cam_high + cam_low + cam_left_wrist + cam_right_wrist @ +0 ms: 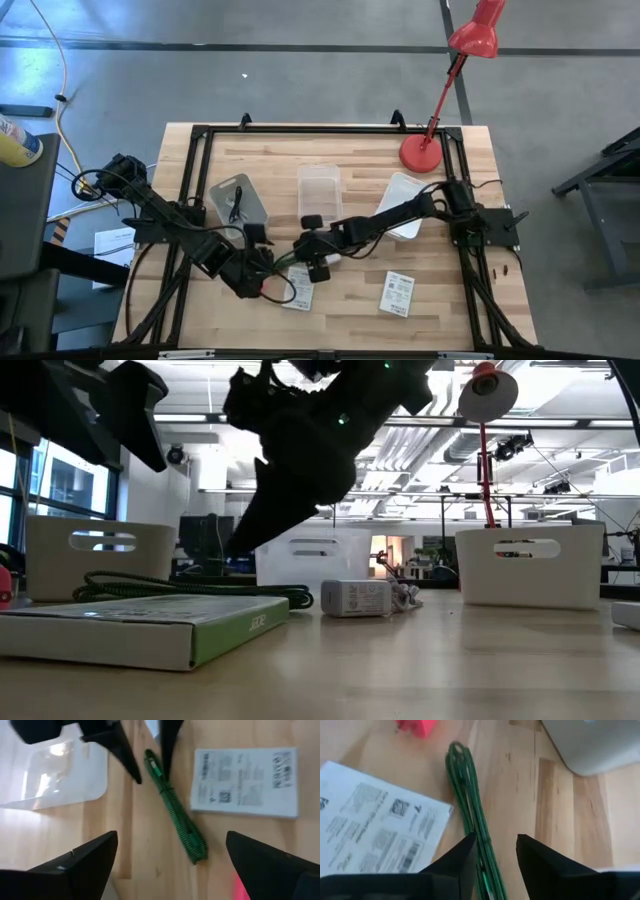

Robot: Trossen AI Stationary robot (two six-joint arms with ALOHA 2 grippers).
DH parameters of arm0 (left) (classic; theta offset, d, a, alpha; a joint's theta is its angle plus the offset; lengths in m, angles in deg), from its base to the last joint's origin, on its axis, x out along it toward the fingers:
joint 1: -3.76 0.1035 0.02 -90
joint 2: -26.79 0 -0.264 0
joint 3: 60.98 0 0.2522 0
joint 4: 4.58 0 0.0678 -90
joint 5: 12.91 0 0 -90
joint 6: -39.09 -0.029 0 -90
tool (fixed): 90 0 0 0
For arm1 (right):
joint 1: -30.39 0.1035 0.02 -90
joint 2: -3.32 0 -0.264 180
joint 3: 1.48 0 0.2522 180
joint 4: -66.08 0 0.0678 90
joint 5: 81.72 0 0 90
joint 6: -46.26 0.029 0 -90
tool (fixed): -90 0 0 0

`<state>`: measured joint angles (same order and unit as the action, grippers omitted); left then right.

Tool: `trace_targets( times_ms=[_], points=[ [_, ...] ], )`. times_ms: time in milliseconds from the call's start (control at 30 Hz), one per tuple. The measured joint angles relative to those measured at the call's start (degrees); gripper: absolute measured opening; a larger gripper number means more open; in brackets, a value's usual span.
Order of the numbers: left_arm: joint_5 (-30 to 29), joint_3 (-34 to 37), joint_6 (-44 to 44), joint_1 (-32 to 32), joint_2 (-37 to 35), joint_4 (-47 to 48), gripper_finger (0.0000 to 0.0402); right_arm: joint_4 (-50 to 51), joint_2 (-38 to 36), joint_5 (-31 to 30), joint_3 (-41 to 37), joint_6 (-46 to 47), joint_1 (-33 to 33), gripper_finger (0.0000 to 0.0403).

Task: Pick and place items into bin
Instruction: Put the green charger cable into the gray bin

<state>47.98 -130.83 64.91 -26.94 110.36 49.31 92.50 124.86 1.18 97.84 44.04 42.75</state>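
A green braided cord (176,817) lies flat on the wood beside a flat white printed packet (245,780). My right gripper (495,842) is open and low over the cord's end, one finger on each side of it. My left gripper (171,836) is wide open and hovers over the cord's other end, touching nothing. The pink cube (417,726) sits past the cord's looped end. A white cube (355,598) rests on the table behind the cord. A thin dark cable (237,203) lies in the grey bin (250,195). A second packet (398,294) lies toward the near right. My right gripper straddles the green cord's end (487,870) from above, its fingers across the cord. One finger (457,865) stands right against the cord; I cannot tell whether it touches. The cord lies flat on the table.
A clear bin (320,190) stands mid-table and a white bin (400,195) to its right. A red desk lamp (425,150) stands at the far right. The two grippers are close together, near the table's near edge. Bare wood lies between the packets.
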Motion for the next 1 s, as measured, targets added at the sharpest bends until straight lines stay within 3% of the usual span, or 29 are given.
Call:
trace_targets(
  times_ms=[267,533,1000],
  points=[
    [-1.3,-0.1,0.2,0.9,0.9,-2.9,0.0314,8.7,-3.6,-1.1,0.0,-3.7,1.6,0.0134],
    [4.1,0.0,-1.0,5.6,9.1,-4.2,0.0271,11.2,-6.1,-0.1,-0.2,-7.0,5.3,0.0134],
    [8.1,0.0,-4.6,8.3,14.0,-10.8,0.0260,12.9,-7.7,0.2,-0.2,-8.5,8.8,0.0134]
  ],
)
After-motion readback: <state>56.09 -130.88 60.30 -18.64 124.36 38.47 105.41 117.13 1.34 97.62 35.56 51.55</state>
